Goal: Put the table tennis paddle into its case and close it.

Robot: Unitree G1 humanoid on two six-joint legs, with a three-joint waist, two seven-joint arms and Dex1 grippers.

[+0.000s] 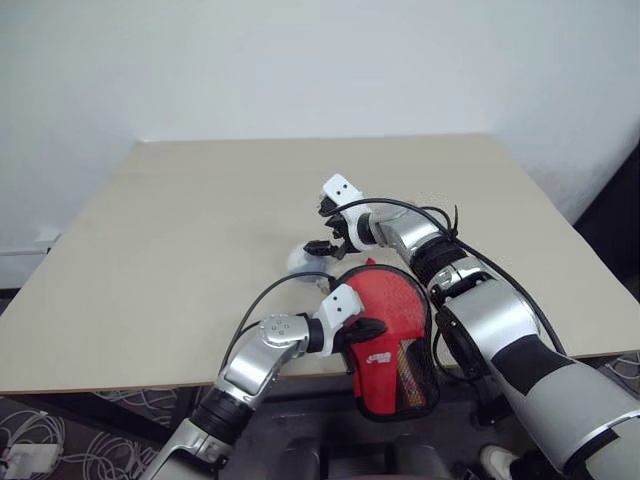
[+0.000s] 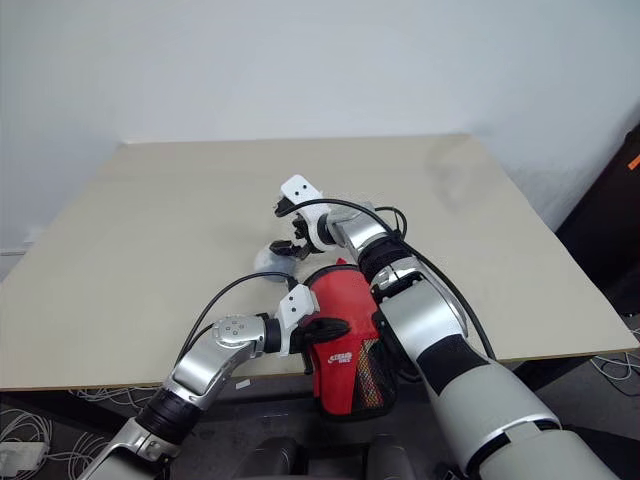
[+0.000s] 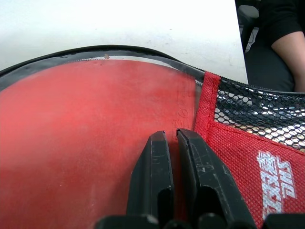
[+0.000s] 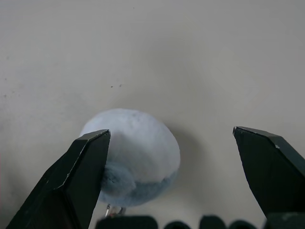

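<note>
The red case (image 1: 392, 330) with its black mesh pocket (image 3: 257, 112) and white logo lies at the table's front edge, its lower part hanging over the edge. My left gripper (image 1: 362, 330) is shut on the case's left side, and its fingers (image 3: 152, 167) lie pressed together on the case. The table tennis paddle is in the case, its red face showing through a clear window. My right gripper (image 1: 328, 232) hovers just beyond the case's top, open wide. A small white-grey fluffy ball (image 4: 131, 157) sits on the table between its fingers (image 4: 81, 176), untouched.
The beige table (image 1: 200, 230) stretches away to a white wall. Cables lie on the floor (image 1: 60, 450) under the front left corner. A person's arm (image 3: 288, 47) shows past the table's edge in the left wrist view.
</note>
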